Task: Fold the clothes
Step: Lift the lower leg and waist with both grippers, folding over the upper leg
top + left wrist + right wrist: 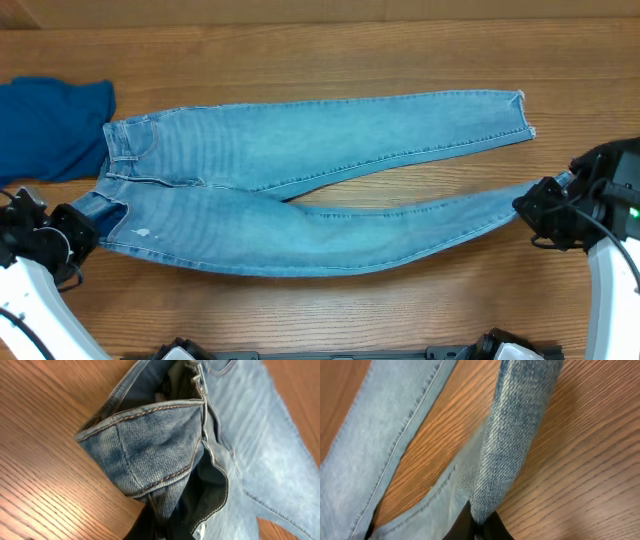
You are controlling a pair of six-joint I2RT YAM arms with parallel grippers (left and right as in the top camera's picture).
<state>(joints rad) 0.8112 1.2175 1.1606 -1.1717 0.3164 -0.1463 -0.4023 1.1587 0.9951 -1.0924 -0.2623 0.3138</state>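
two robot arms hold a pair of pale-blue denim jeans point(300, 190) laid sideways across a wooden surface point(300, 60), waistband to the left and legs running right. the upper leg lies flat, its frayed hem at the far right. the lower leg curves toward the right arm. a royal-blue garment point(50, 125) sits bunched at the left edge, touching the waistband.

the denim looks soft but fairly heavy, and thick at the seams. it should drape and sag between grips rather than slip, so the stitched waistband and the leg end are likely the firmest places to hold.

the left claw point(92, 224), low at the near left, is clamped on the near corner of the waistband, which is lifted off the wood in the left wrist view. the right claw point(524, 204), reaching in from the right edge, is clamped on the end of the lower leg, pinching it into a raised ridge.
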